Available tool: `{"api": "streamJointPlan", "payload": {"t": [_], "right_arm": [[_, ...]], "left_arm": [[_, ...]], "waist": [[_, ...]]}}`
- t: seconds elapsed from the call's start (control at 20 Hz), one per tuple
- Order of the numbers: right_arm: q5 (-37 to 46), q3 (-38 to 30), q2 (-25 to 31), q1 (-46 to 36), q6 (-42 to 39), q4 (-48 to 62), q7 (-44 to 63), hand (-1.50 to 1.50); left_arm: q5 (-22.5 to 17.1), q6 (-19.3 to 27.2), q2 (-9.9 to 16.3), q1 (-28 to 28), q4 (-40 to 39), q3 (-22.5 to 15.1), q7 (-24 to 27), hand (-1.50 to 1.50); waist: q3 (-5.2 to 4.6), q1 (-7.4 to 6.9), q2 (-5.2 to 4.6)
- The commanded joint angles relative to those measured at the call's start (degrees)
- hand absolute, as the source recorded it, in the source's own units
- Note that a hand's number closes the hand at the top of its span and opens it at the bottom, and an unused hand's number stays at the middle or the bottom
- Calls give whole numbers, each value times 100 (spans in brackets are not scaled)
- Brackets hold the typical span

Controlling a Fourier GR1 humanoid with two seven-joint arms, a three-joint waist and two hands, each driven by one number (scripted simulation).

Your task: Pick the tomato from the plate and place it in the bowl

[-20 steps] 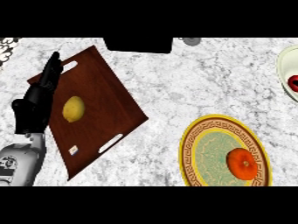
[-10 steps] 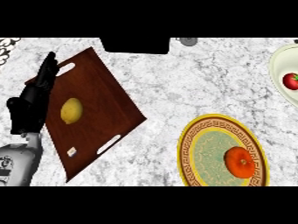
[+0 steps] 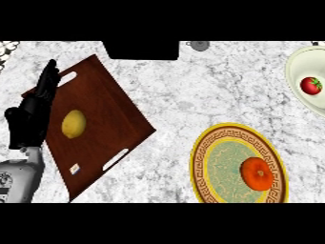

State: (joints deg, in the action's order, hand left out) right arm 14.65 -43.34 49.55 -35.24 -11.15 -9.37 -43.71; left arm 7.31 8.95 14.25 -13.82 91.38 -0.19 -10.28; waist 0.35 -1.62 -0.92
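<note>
One view is all I have, from the head. The tomato (image 3: 310, 85), small, red and green-topped, already sits in the bowl (image 3: 300, 90) at upper right, so little is left to spoil unless a stray hand knocks the bowl. My left hand (image 3: 33, 116) rests released, fingers straight, over the wooden tray (image 3: 112, 121); I see no right hand. An orange fruit (image 3: 256, 173) lies on the plate (image 3: 206, 174).

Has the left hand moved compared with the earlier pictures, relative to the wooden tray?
No. The left hand rests open at the left edge of the wooden tray, fingers up, in the same place as before beside the lemon.
</note>
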Motion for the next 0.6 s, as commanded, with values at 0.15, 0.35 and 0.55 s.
{"api": "streamJointPlan", "payload": {"t": [0.15,0.35,0.55], "right_arm": [[-72,27,167,625,-971,-18,-654,-150],[-165,18,2,814,-851,-98,-856,-150],[-254,68,9,912,-1023,-153,-777,-150]], "left_arm": [[-69,-108,74,-33,-106,160,150,0],[-3,-118,71,-92,255,102,-317,0],[27,-101,33,252,153,188,43,0]], "waist": [[0,15,7],[-4,24,36],[-14,50,52]]}}
